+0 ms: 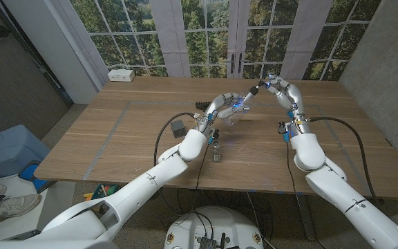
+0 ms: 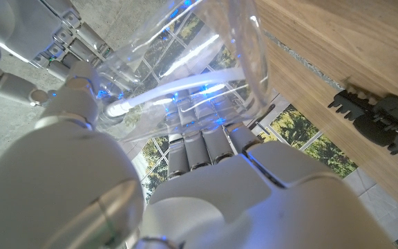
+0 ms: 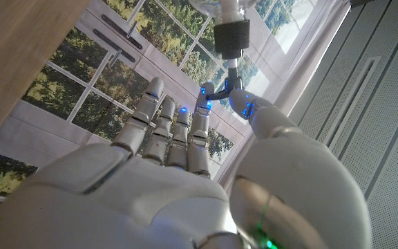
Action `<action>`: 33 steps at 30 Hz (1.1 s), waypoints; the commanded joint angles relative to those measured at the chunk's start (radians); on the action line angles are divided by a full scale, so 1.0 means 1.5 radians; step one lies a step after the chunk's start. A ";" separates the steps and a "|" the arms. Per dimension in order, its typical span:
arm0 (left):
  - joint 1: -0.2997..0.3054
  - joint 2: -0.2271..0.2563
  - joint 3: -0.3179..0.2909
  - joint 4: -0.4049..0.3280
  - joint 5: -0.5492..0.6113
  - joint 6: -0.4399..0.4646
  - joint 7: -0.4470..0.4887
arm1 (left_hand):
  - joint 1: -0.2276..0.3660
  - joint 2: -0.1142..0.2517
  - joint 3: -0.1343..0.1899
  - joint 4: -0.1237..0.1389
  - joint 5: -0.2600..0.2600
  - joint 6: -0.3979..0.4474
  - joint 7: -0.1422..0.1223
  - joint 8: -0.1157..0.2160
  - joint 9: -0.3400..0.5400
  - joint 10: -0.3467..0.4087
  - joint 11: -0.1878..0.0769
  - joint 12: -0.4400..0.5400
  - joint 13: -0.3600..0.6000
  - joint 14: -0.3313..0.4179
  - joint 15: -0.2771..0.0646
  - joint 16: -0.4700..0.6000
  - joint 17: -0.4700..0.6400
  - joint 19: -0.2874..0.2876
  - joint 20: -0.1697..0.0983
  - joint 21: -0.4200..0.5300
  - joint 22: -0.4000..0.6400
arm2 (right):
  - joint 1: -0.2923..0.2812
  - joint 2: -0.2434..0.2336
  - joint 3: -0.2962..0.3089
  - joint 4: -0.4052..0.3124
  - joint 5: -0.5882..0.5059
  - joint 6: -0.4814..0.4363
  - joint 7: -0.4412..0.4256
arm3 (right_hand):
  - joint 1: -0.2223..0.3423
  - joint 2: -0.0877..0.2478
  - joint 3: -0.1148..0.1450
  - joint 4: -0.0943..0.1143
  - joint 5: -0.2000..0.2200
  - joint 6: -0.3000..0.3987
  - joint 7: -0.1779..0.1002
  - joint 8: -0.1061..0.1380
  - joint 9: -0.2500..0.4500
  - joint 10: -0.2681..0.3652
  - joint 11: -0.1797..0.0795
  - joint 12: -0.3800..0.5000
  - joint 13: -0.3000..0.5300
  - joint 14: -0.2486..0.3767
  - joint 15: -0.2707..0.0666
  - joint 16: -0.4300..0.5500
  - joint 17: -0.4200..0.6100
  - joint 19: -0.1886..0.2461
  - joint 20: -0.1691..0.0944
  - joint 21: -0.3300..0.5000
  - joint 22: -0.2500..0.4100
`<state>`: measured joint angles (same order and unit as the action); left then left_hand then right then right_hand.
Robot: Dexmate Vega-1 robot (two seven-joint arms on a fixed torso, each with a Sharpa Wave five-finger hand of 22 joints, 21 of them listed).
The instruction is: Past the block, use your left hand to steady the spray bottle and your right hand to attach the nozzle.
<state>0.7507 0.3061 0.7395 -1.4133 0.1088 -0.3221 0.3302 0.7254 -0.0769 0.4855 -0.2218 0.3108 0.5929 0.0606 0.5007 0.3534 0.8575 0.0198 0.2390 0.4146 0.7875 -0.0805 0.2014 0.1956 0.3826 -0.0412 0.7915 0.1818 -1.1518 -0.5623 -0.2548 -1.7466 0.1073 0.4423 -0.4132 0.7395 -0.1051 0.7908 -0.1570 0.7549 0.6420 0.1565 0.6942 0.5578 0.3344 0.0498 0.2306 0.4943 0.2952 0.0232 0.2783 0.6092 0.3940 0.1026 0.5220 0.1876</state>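
Note:
My left hand grips a clear spray bottle past the middle of the table, tilted with its neck toward my right hand. In the left wrist view the fingers wrap the clear bottle, and a white tube runs inside it. The black nozzle sits at the bottle's neck. My right hand pinches it; in the right wrist view a fingertip and thumb hold the nozzle's thin black lever below its collar. A dark grey block lies nearer, left of the bottle.
A small clear vial stands on the wooden table near my left forearm. A black comb-like piece lies left of the bottle, also seen as the toothed piece. A white power strip sits at the far left corner. Black cables hang over the near edge.

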 commanded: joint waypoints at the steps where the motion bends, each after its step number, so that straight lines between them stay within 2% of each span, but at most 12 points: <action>1: -0.007 -0.004 0.002 0.009 -0.001 0.004 -0.002 | 0.048 0.162 0.111 0.109 0.005 0.102 -0.103 0.143 0.007 0.174 -0.148 0.005 0.003 0.002 -0.102 0.000 0.002 -0.002 -0.026 0.003 0.001 | -0.003 0.016 0.007 0.019 -0.020 0.034 -0.013 | -0.004 0.002 0.000 -0.004 0.009 0.014 -0.005 0.014 0.011 0.012 0.000 0.006 0.003 0.006 -0.006 0.006 0.002 -0.003 0.010 -0.003 0.002; 5: -0.008 -0.003 0.002 0.009 -0.001 0.006 -0.003 | 0.048 0.162 0.111 0.109 0.005 0.102 -0.103 0.143 0.006 0.174 -0.148 0.005 0.003 0.002 -0.102 0.000 0.001 -0.002 -0.027 0.004 0.001 | -0.003 0.020 0.008 0.025 -0.028 0.047 -0.016 | -0.005 0.000 0.002 -0.008 0.016 0.019 -0.009 0.030 0.028 0.027 -0.002 0.010 0.005 0.013 -0.015 0.007 0.002 -0.005 0.012 -0.003 0.002; 9: -0.009 -0.004 0.003 0.010 -0.001 0.007 -0.003 | 0.049 0.162 0.110 0.108 0.006 0.102 -0.103 0.143 0.007 0.174 -0.148 0.005 0.003 0.002 -0.102 0.000 0.001 -0.002 -0.027 0.004 0.001 | -0.003 0.022 0.009 0.026 -0.048 0.054 -0.022 | -0.004 0.000 0.007 -0.010 0.026 0.039 -0.014 0.057 0.050 0.036 -0.007 0.010 0.007 0.014 -0.020 0.005 0.001 -0.018 0.014 -0.007 0.003; 10: -0.009 -0.004 0.003 0.010 -0.001 0.007 -0.003 | 0.049 0.162 0.110 0.108 0.006 0.102 -0.104 0.143 0.007 0.174 -0.148 0.005 0.003 0.002 -0.102 0.000 0.001 -0.002 -0.027 0.004 0.001 | -0.003 0.018 0.008 0.025 -0.047 0.056 -0.015 | -0.001 -0.002 0.011 -0.013 0.032 0.049 -0.021 0.071 0.061 0.040 -0.015 0.010 0.008 0.012 -0.027 0.003 0.001 -0.026 0.015 -0.010 0.004; 11: -0.009 -0.004 0.003 0.010 -0.001 0.008 -0.003 | 0.049 0.162 0.110 0.108 0.006 0.102 -0.103 0.143 0.007 0.173 -0.148 0.005 0.003 0.001 -0.102 0.000 0.001 -0.002 -0.027 0.004 0.001 | -0.004 0.016 0.008 0.023 -0.050 0.056 -0.013 | 0.000 -0.002 0.013 -0.013 0.034 0.054 -0.024 0.077 0.065 0.040 -0.015 0.010 0.009 0.012 -0.028 0.003 0.000 -0.027 0.015 -0.010 0.004; 15: -0.009 -0.004 0.004 0.011 -0.001 0.012 -0.002 | 0.049 0.162 0.110 0.109 0.006 0.102 -0.103 0.143 0.007 0.173 -0.148 0.004 0.003 0.002 -0.102 0.000 0.001 -0.002 -0.027 0.004 0.001 | -0.004 0.023 0.006 0.023 -0.073 0.063 -0.024 | 0.004 -0.004 0.020 -0.015 0.041 0.060 -0.029 0.090 0.078 0.038 -0.021 0.007 0.010 0.005 -0.034 -0.002 -0.001 -0.039 0.013 -0.014 0.004; 22: -0.010 -0.002 0.004 0.011 -0.001 0.015 -0.002 | 0.049 0.162 0.110 0.108 0.007 0.101 -0.103 0.143 0.007 0.173 -0.148 0.004 0.003 0.001 -0.102 0.000 0.001 -0.002 -0.027 0.004 0.001 | -0.001 0.012 0.002 0.009 -0.086 0.061 -0.004 | 0.010 -0.008 0.031 -0.018 0.050 0.060 -0.043 0.106 0.094 0.036 -0.029 0.003 0.011 -0.003 -0.041 -0.008 -0.003 -0.048 0.009 -0.017 0.005; 23: -0.010 -0.002 0.005 0.011 -0.001 0.014 -0.003 | 0.049 0.162 0.110 0.108 0.007 0.102 -0.103 0.143 0.007 0.173 -0.148 0.004 0.003 0.001 -0.102 -0.001 0.001 -0.002 -0.027 0.004 0.001 | 0.000 0.008 0.001 0.004 -0.084 0.051 0.002 | 0.013 -0.011 0.034 -0.019 0.052 0.053 -0.048 0.105 0.096 0.029 -0.032 0.000 0.012 -0.005 -0.042 -0.009 -0.004 -0.051 0.006 -0.018 0.005; 25: -0.010 -0.002 0.005 0.012 -0.001 0.012 -0.003 | 0.049 0.161 0.109 0.109 0.007 0.101 -0.103 0.143 0.007 0.173 -0.148 0.004 0.003 0.001 -0.101 -0.001 0.001 -0.001 -0.027 0.004 0.001 | -0.001 -0.001 0.001 -0.014 -0.081 0.019 0.015 | 0.019 -0.017 0.044 -0.021 0.059 0.036 -0.056 0.095 0.085 0.014 -0.032 -0.008 0.012 -0.017 -0.041 -0.016 -0.006 -0.054 0.004 -0.019 0.004; 30: -0.008 0.000 0.004 0.010 -0.001 0.011 -0.002 | 0.049 0.161 0.109 0.109 0.008 0.102 -0.103 0.144 0.007 0.173 -0.148 0.004 0.003 0.001 -0.102 -0.001 0.001 -0.002 -0.027 0.004 0.001 | -0.001 -0.016 0.000 -0.051 -0.068 -0.059 0.031 | 0.015 -0.031 0.068 -0.014 0.075 -0.024 -0.060 0.047 0.042 -0.027 -0.024 -0.022 0.012 -0.043 -0.026 -0.030 -0.011 -0.068 0.005 -0.025 0.005; 31: -0.007 0.001 0.004 0.008 -0.001 0.012 -0.001 | 0.049 0.161 0.109 0.109 0.008 0.101 -0.104 0.143 0.007 0.173 -0.148 0.004 0.003 0.001 -0.102 -0.001 0.001 -0.002 -0.026 0.004 0.001 | 0.000 -0.018 -0.001 -0.052 -0.066 -0.064 0.034 | 0.012 -0.031 0.072 -0.013 0.078 -0.044 -0.060 0.032 0.033 -0.035 -0.021 -0.024 0.011 -0.047 -0.021 -0.032 -0.012 -0.071 0.006 -0.026 0.005; 33: -0.006 0.002 0.003 0.007 0.000 0.013 0.000 | 0.049 0.161 0.109 0.109 0.008 0.101 -0.103 0.143 0.006 0.173 -0.147 0.004 0.003 0.001 -0.102 -0.001 0.001 -0.002 -0.027 0.004 0.001 | 0.001 -0.019 -0.002 -0.059 -0.067 -0.081 0.030 | 0.009 -0.032 0.075 -0.013 0.080 -0.053 -0.061 0.023 0.027 -0.042 -0.020 -0.025 0.010 -0.054 -0.019 -0.035 -0.013 -0.074 0.007 -0.028 0.005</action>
<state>0.7372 0.3030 0.7453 -1.3973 0.1077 -0.3049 0.3267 0.7254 -0.0769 0.4829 -0.2192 0.3148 0.5928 0.0607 0.5007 0.3536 0.8575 0.0198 0.2409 0.4147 0.7894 -0.0824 0.2014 0.1957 0.3826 -0.0412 0.7915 0.1819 -1.1551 -0.5588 -0.2505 -1.7645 -0.0012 0.4677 -0.4032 0.7670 -0.1564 0.8919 -0.1779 0.8661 0.5875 0.0665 0.7506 0.6118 0.2840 0.0176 0.1957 0.5098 0.2227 -0.0085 0.2286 0.5883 0.2882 0.1111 0.4872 0.1933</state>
